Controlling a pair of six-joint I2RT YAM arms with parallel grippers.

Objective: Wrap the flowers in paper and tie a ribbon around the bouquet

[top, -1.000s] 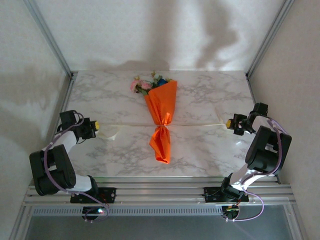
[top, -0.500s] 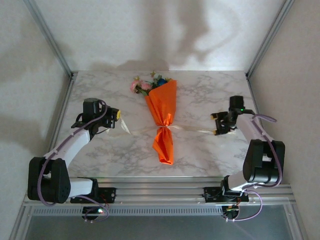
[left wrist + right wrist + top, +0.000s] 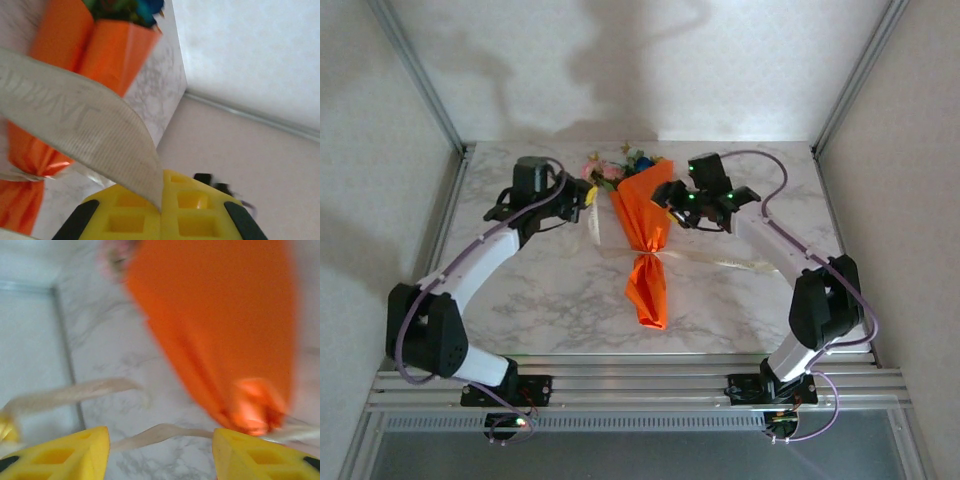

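The bouquet [image 3: 645, 215] lies in the middle of the bench [image 3: 520, 300], its long axis running far to near: flowers [image 3: 615, 168] at the far end, flared tail towards the arm bases. The ribbon [image 3: 720, 262] crosses it at the narrow waist, at right angles to that axis. Its left end rises from the waist to the left hand [image 3: 585, 198], which sits just left of the cone's top. That hand's yellow pads are pressed together on the strip, as the left wrist view shows. The right end lies slack on the bench, trailing from the waist towards the right edge. The right hand [image 3: 665, 195] is just beside the upper cone, its fingers spread apart with nothing between them. The next move seems to turn on the left end, held by the left hand. It is to the right hand's left, so the right arm would have to go further left to reach it. The only writing is a row of faint woven letters along the ribbon in the left wrist view, too pale and foreshortened to read. No brand or label shows elsewhere.
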